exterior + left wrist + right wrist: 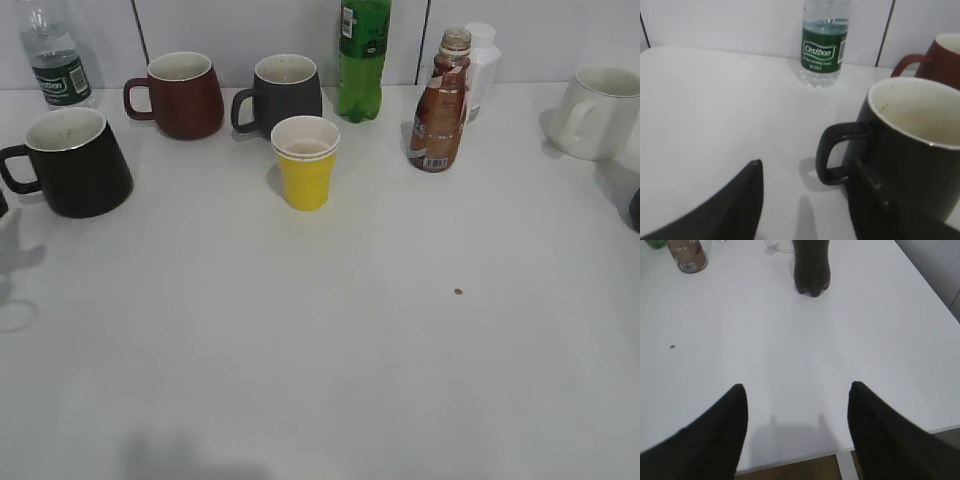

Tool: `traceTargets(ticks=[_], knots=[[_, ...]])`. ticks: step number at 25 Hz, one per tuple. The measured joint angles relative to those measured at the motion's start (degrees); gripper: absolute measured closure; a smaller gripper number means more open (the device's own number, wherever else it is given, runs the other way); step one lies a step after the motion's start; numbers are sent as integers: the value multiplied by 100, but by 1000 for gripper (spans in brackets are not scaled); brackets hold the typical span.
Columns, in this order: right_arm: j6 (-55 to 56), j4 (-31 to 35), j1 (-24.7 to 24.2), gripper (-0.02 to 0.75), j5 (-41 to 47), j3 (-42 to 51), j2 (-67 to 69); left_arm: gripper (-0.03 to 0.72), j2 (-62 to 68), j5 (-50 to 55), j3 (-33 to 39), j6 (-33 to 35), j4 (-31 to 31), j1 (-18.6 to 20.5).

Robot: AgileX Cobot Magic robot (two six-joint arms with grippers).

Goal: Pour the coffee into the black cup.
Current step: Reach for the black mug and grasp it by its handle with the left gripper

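Note:
The black cup (78, 165) stands at the table's left, white inside, handle pointing left. In the left wrist view it (920, 150) fills the right side. My left gripper (807, 172) is open and empty. Its right finger lies in front of the cup's body and the handle sits just ahead between the fingertips. The coffee bottle (440, 105), brown with a brown-and-white label and a cap, stands upright at the back right. Its base shows at the top left of the right wrist view (687, 255). My right gripper (797, 390) is open and empty, well above the table's near right edge.
Along the back stand a water bottle (55, 55), a maroon mug (180, 95), a dark grey mug (285, 95), a green bottle (362, 55) and a white bottle (483, 70). A yellow cup (306, 162) stands mid-table, a white mug (600, 112) at right. A dark bottle (811, 265) stands ahead of my right gripper.

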Motion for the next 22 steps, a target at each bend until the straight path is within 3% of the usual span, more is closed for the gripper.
traceTargets(ticks=[8, 13, 22], knots=[[0, 0, 0, 240, 0, 0, 0, 266, 640, -469, -77, 0, 390, 0], [0, 0, 0, 240, 0, 0, 0, 193, 1080, -602, -282, 0, 362, 0], [0, 0, 0, 240, 0, 0, 0, 176, 1334, -710, -573, 0, 125, 0]])
